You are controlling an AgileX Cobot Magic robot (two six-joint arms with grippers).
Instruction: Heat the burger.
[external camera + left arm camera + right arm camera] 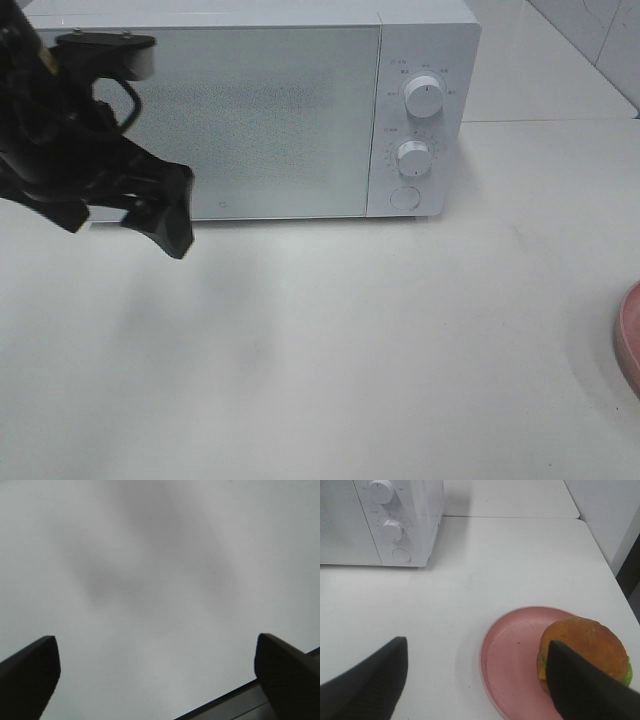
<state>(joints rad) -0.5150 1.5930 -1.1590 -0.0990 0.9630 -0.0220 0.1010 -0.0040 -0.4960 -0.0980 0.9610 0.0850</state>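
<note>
So the burger (585, 647) sits on the pink plate (512, 655), lower right of the right wrist view, off toward the plate's far side. Looks light but squishy, and that glossy bun is probably slick, with layers that'll slide, so I'd pinch low across the sides, gently. Count: one burger, one plate, one microwave (300, 110) with two knobs and one button, door closed, all on the white counter (350, 350). Right end effector (475, 680) is spread apart near the burger, holding nothing. Left end effector (155, 675) is wide apart too, empty.
</note>
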